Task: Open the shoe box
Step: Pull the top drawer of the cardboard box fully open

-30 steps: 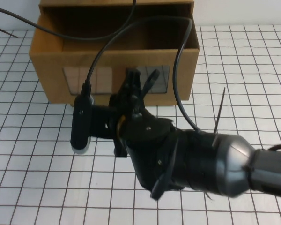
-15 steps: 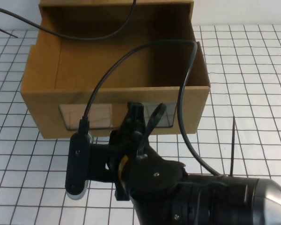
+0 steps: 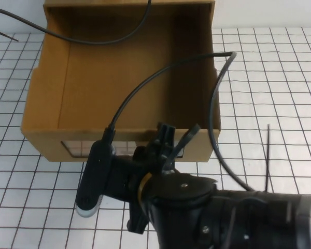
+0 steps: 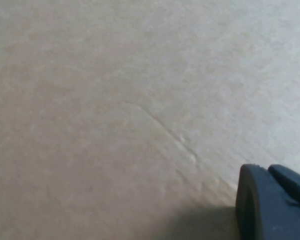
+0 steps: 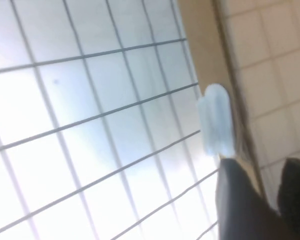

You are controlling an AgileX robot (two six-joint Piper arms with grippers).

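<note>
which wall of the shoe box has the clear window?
The near wall, facing the robot; the other three show no window. The right gripper sits at its top edge; the left gripper is close against cardboard.

White grid table [image 3: 280,78] w/ open shoe box [image 3: 93,88].

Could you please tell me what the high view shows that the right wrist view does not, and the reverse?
Only the high view shows the whole shoe box with its brown interior exposed, the black cables over it, and the right arm. Only the right wrist view shows a pale whitish patch beside the cardboard edge, which I cannot identify. Both show the right claw at the box's near wall and the gridded table. The left claw appears in neither; the left wrist view has it close against cardboard.
</note>
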